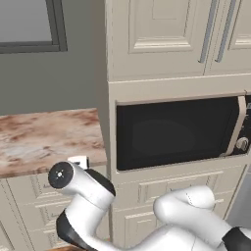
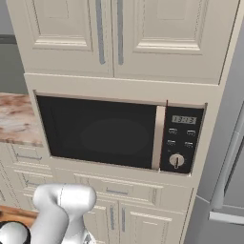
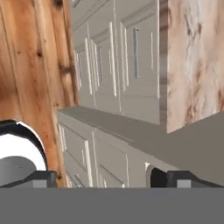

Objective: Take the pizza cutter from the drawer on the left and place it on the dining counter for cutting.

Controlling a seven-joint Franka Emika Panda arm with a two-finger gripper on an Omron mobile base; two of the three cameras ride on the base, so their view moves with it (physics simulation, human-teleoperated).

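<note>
The tool (image 3: 103, 178) shows in the hand view as two dark fingertips (image 3: 43, 178) standing well apart with nothing between them, so it is open and carries nothing. The view is rolled to the side: it looks along cream cabinet fronts (image 3: 109, 70), with wooden floor on one side and a marbled countertop (image 3: 192, 61) on the other. In the base views the arm (image 1: 93, 196) is folded low in front of the built-in microwave (image 2: 105, 133).

I cannot find the pizza cutter in these pictures; most probably it lies inside the drawer, which I cannot pick out with certainty among the similar fronts. The task is therefore at its beginning.

Judging from the kind of object, the cutter should be light and stiff, with a smooth metal wheel that may slip. The straight handle is the better place to grip, across its width near the middle.
</note>
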